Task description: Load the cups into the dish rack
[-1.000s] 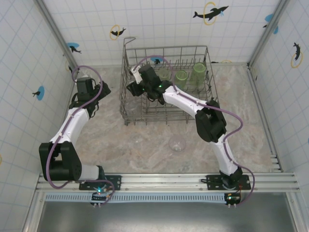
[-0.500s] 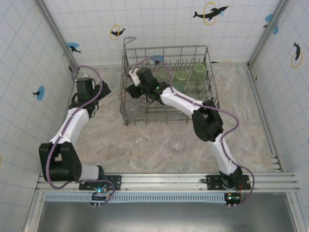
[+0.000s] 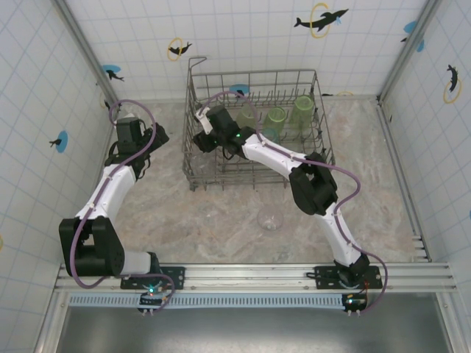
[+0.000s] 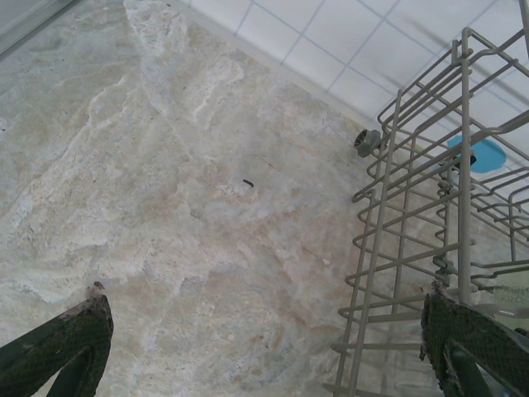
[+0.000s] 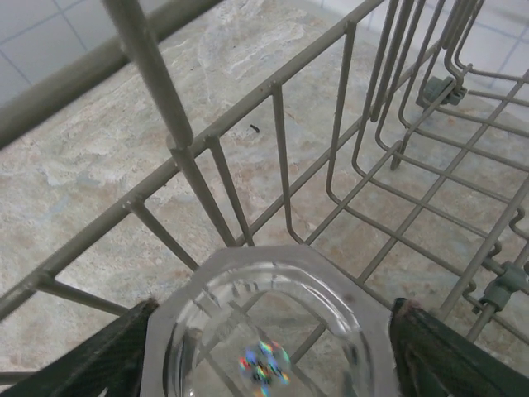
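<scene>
Tiled walls, marbled desk. Rack sits at the desk's far middle.

Loaded: 3 green cups upright along the rack's far side.

In hand: clear cup at the rack's near-left corner, between the right pincer's fingers; gripped or loose, cannot tell. Seen end-on, so I judge its long axis upright, pointing at the rack floor; mouth or base up is unclear.

Remaining: 2 spare cups on the desk, just in front of the rack.

Left pincer is wide and empty, over bare desk left of the rack.
</scene>
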### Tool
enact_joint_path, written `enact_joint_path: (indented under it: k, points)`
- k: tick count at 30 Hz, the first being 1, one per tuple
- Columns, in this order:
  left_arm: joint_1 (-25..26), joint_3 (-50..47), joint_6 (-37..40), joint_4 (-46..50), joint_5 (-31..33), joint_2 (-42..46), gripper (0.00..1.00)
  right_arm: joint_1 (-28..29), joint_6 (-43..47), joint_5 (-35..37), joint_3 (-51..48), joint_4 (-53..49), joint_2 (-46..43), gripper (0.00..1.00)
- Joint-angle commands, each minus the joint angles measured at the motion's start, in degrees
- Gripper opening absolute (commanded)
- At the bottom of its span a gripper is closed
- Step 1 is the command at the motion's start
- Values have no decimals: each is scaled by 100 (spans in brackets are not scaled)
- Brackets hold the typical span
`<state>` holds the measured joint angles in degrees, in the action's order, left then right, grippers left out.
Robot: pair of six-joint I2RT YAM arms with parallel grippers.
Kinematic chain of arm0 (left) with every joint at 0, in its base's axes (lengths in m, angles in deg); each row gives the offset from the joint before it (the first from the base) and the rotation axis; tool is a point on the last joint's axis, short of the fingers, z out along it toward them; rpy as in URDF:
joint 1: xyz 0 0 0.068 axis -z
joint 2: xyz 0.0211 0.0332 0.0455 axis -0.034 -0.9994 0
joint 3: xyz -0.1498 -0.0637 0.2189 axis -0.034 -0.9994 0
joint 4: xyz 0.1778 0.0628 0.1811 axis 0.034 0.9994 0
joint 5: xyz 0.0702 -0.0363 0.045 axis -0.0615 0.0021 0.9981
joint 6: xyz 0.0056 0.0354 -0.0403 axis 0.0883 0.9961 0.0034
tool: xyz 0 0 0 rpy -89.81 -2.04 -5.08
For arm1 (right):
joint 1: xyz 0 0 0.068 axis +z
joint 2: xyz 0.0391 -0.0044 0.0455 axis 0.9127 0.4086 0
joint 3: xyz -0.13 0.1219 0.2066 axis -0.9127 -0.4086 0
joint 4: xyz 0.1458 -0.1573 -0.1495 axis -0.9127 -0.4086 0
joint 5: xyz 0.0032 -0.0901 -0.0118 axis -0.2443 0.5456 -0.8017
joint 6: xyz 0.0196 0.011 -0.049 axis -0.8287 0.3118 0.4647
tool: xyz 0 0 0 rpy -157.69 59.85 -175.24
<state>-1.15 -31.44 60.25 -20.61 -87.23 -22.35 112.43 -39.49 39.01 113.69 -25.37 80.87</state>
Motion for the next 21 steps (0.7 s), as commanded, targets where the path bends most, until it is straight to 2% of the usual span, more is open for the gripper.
enact_joint_path:
  k: [1,16,17,21]
  points:
    - [-19,-28,108,-155,-104,142,97,43,10,120,406,-100,-67,80]
    - [-26,-28,81,-158,-122,265,97,-164,-644,-20,377,-462,-647,94]
    - [-26,-28,77,-157,-130,292,97,-200,-707,-29,352,-491,-714,100]
    - [-21,-28,36,-164,-198,406,98,-291,-843,-39,51,-497,-1048,100]
